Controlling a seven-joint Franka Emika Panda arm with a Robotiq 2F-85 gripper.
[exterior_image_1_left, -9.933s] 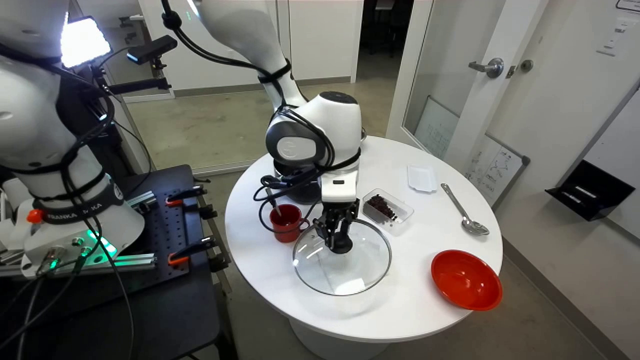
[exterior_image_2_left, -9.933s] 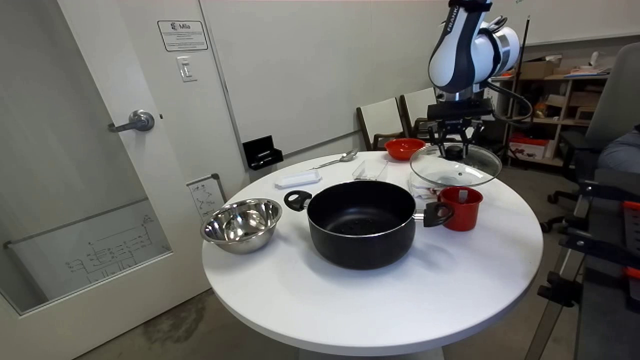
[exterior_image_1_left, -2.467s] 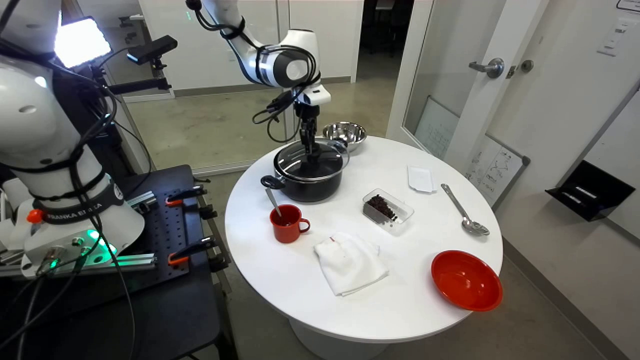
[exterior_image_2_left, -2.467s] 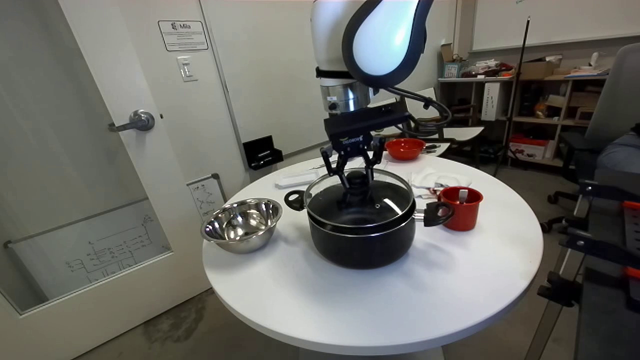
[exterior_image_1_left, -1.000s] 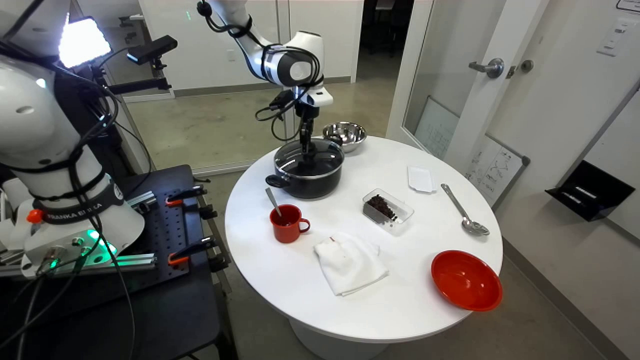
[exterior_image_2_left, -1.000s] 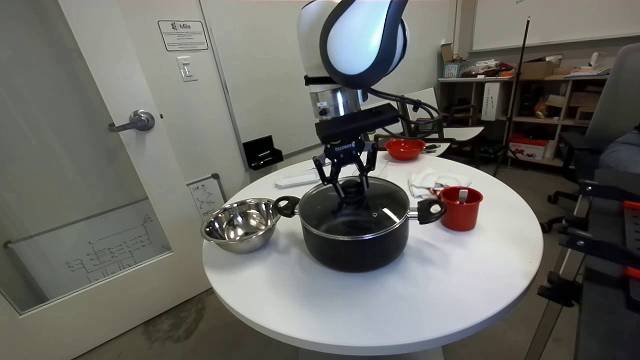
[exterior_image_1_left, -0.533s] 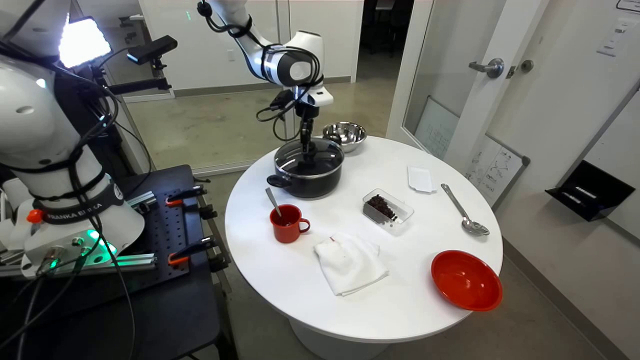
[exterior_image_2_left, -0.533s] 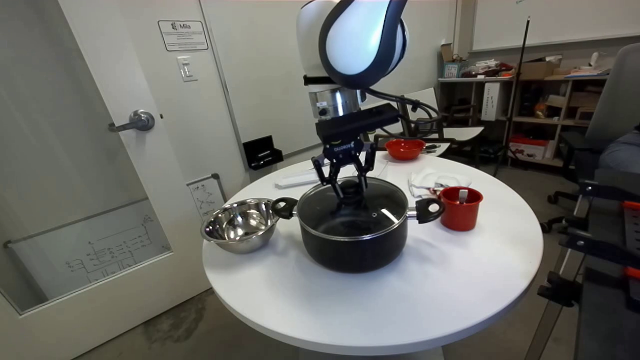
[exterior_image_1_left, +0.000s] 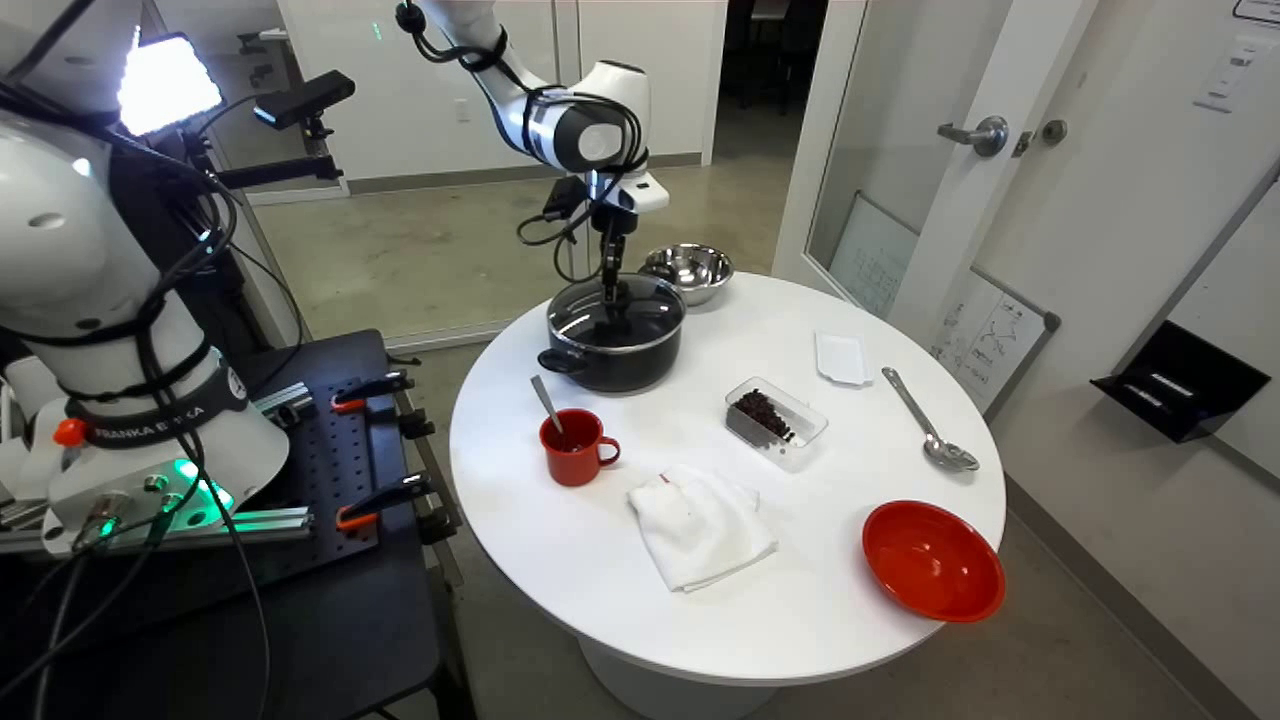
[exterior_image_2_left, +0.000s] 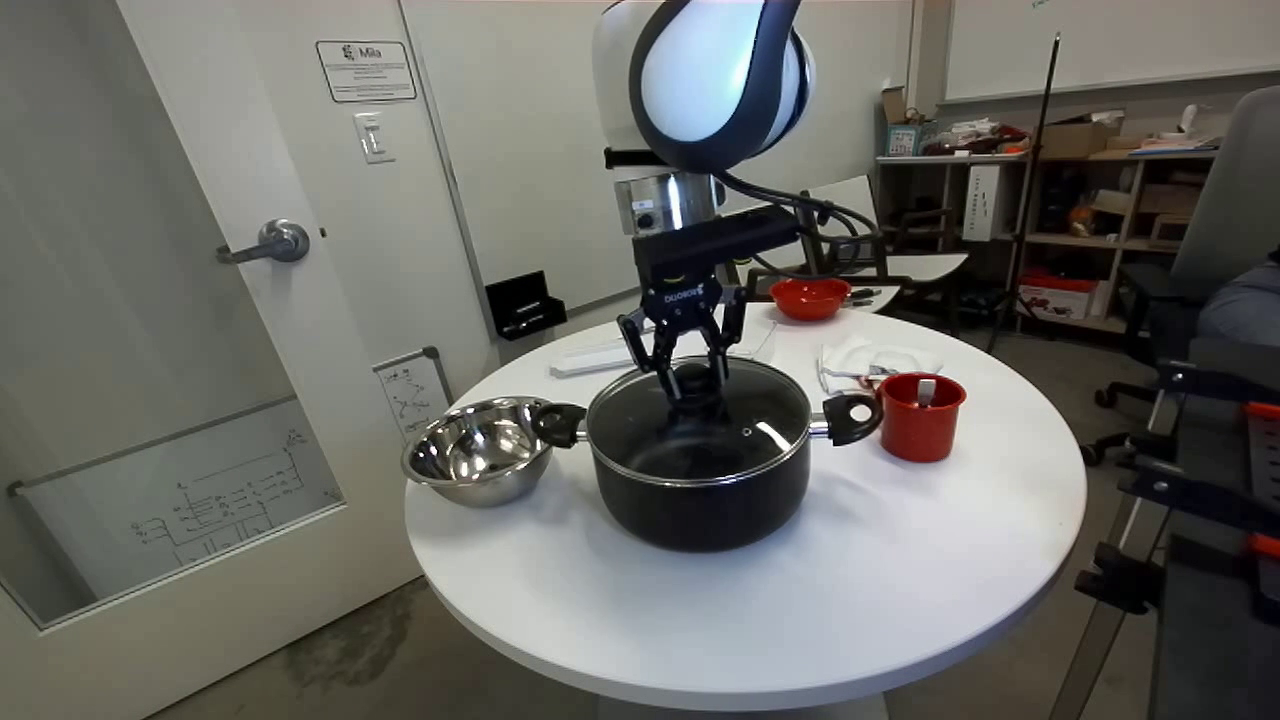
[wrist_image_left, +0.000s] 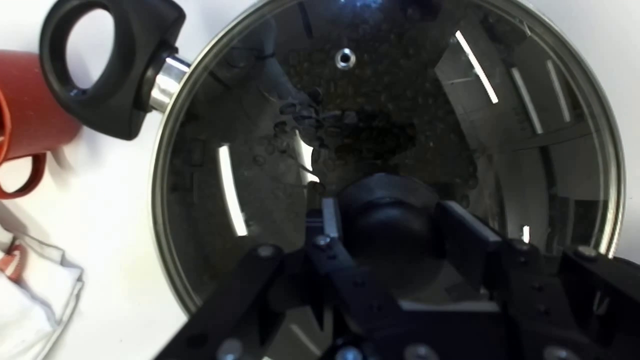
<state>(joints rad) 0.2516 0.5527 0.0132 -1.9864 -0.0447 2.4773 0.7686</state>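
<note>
My gripper (wrist_image_left: 390, 220) is shut on the black knob of a glass lid (wrist_image_left: 400, 95), with one finger on each side. In both exterior views, the gripper (exterior_image_2_left: 692, 375) (exterior_image_1_left: 612, 285) points down at the lid (exterior_image_2_left: 640, 435) (exterior_image_1_left: 655, 310). The lid sits level on the rim of a black two-handled pot (exterior_image_2_left: 700, 515) (exterior_image_1_left: 630, 370). One pot handle (exterior_image_2_left: 558, 424) overlaps the rim of a shiny metal bowl (exterior_image_2_left: 485, 455); I cannot tell whether they touch. The other handle (wrist_image_left: 100, 60) points toward a red mug (wrist_image_left: 35, 105). Dark shapes show faintly through the glass.
The red mug (exterior_image_1_left: 572, 455) holds a spoon. A folded white cloth (exterior_image_1_left: 700, 530) lies near it. A clear container (exterior_image_1_left: 745, 435) with dark pieces, a white tray (exterior_image_1_left: 842, 358), a slotted spoon (exterior_image_1_left: 925, 425) and a red bowl (exterior_image_1_left: 932, 560) lie on the round white table (exterior_image_1_left: 840, 630).
The lid, held above the cloth 9.9 seconds ago, has been carried over and lowered onto the pot. Since then pot, lid and gripper have shifted slightly together toward the metal bowl.
</note>
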